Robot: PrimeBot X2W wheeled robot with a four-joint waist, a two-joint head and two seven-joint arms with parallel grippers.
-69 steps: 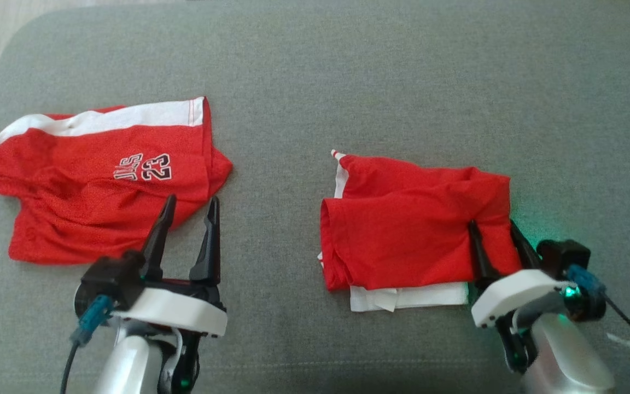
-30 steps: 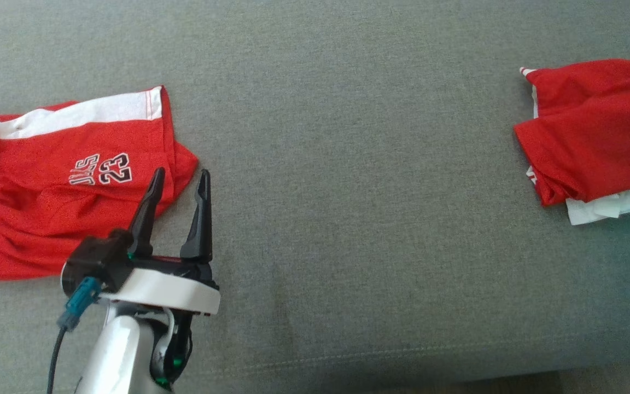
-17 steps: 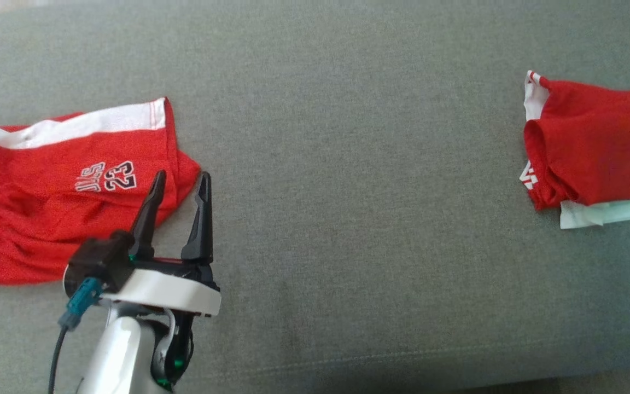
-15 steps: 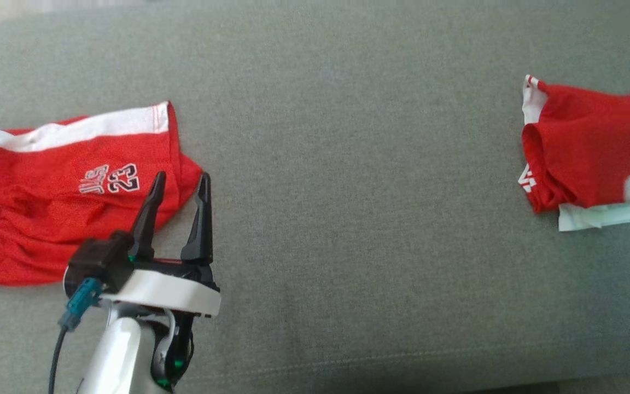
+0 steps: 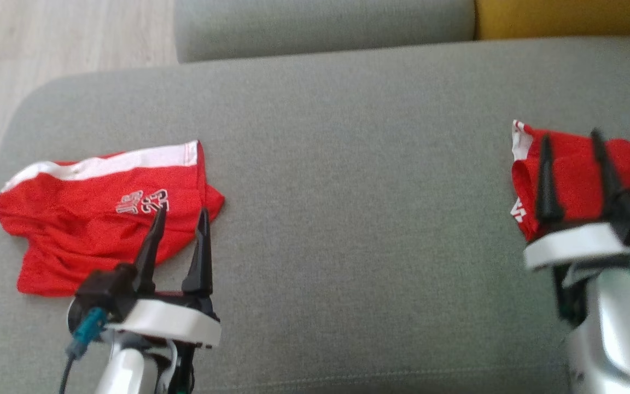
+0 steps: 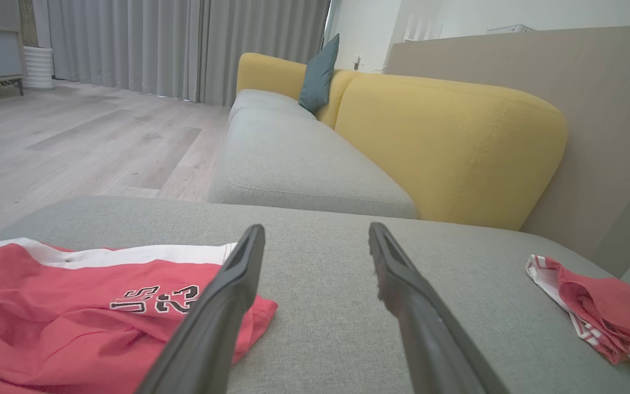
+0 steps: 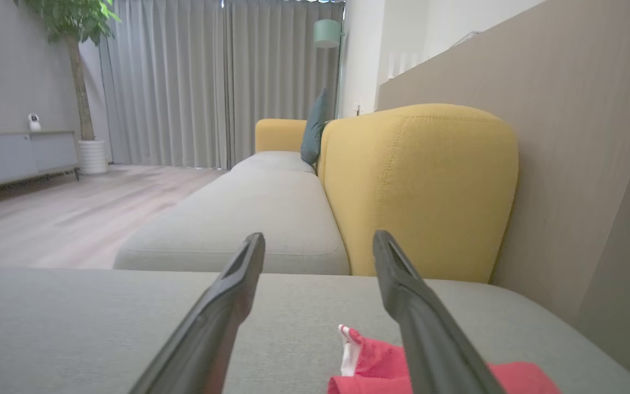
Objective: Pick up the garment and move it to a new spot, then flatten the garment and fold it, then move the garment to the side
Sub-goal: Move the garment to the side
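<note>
The garment (image 5: 575,178), red with white trim and folded into a small bundle, lies at the far right of the grey seat cushion (image 5: 359,219). My right gripper (image 5: 571,135) hovers well above it, open, with nothing between its fingers. In the right wrist view the garment (image 7: 367,358) lies low between the spread fingers of that gripper (image 7: 319,238). In the left wrist view it (image 6: 599,306) sits far to the right. My left gripper (image 5: 182,212) stands open at the lower left and holds nothing; in the left wrist view (image 6: 316,230) its fingers are spread wide.
Red shorts (image 5: 101,213) with a white band and "23" lie spread at the left, right by my left fingertips. A second grey seat (image 5: 320,22) and a yellow backrest (image 6: 446,142) lie beyond. Wooden floor (image 5: 47,49) borders the cushion's left edge.
The right gripper has risen from the folded garment and now shows in full over it. The head camera has tilted up. The left gripper stays open by the shorts.
</note>
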